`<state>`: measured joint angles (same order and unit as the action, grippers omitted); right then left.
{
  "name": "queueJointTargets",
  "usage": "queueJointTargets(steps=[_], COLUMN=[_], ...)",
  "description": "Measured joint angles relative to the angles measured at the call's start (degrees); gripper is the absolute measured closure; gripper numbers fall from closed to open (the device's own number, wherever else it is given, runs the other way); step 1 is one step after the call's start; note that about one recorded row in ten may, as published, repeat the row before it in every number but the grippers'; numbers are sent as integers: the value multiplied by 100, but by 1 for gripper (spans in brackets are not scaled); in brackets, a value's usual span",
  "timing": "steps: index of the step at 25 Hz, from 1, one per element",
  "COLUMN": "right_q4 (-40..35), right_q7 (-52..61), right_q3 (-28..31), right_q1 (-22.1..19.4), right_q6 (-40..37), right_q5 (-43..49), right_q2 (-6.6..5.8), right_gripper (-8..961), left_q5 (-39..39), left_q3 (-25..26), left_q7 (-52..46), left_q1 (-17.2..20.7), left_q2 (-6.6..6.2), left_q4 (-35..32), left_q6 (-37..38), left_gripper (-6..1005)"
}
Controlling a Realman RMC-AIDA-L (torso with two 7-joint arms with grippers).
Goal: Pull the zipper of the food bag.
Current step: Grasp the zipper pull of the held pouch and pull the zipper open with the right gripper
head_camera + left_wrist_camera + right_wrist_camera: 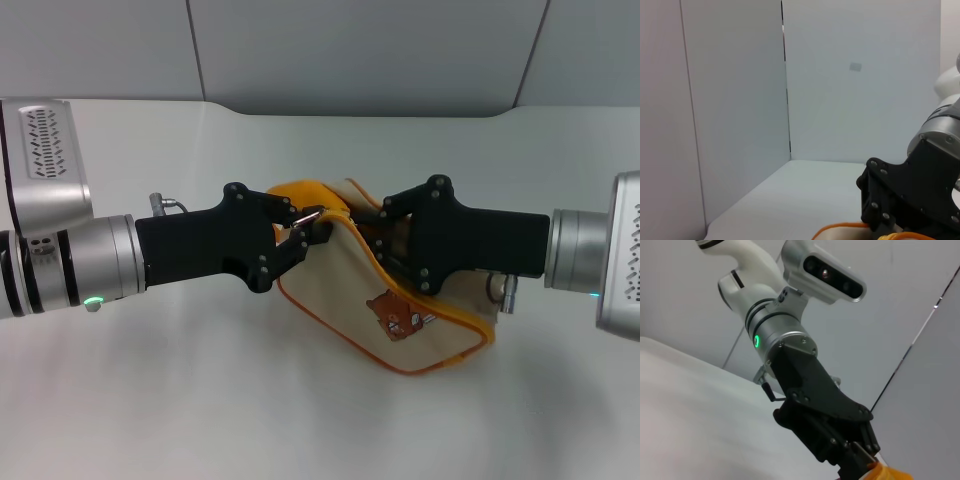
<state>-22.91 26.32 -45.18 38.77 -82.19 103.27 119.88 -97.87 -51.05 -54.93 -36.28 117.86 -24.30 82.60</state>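
At the centre of the head view, the fingers of the left gripper (303, 228) are seen pinched together on the fabric at the bag's upper left corner. Just to the right, the right gripper (372, 237) is pressed into the top of the food bag (400, 315); its fingertips are closing on the bag's upper edge, where the yellow-orange band is gathered. The bag is laid on the white table (200, 400) in the middle of the frame, slightly right of centre, tilted down toward the lower right, with the bear patch (399, 315) facing the camera. The bag's folded yellow-orange fabric is seen behind the left fingers. Both arms are stretched in from the frame's left and right edges.
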Motion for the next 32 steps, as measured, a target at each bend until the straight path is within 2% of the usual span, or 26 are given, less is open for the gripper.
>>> queueJointTargets(steps=[3, 11, 17, 25, 32], right_q4=[43, 55, -14, -686, -626], right_q7=[0, 4, 86, 554, 614], right_q3=[-29, -18, -42, 11, 302], right_q1=[22, -4, -329, -1428, -1587], right_q6=[62, 70, 18, -371, -539], right_q5=[-35, -54, -24, 130, -240], right_q2=[0, 1, -36, -67, -64], right_gripper=[814, 905, 954, 904, 861], left_q5=[4, 39, 49, 56, 54], left_q3=[-1, 83, 397, 757, 727], left_q7=[0, 0, -49, -175, -233], left_q1=[4, 61, 147, 311, 403], left_q2=[0, -16, -42, -89, 49], left_q4=[-3, -5, 33, 103, 154], left_q6=[5, 23, -144, -298, -214], left_gripper=[875, 875, 874, 874, 879])
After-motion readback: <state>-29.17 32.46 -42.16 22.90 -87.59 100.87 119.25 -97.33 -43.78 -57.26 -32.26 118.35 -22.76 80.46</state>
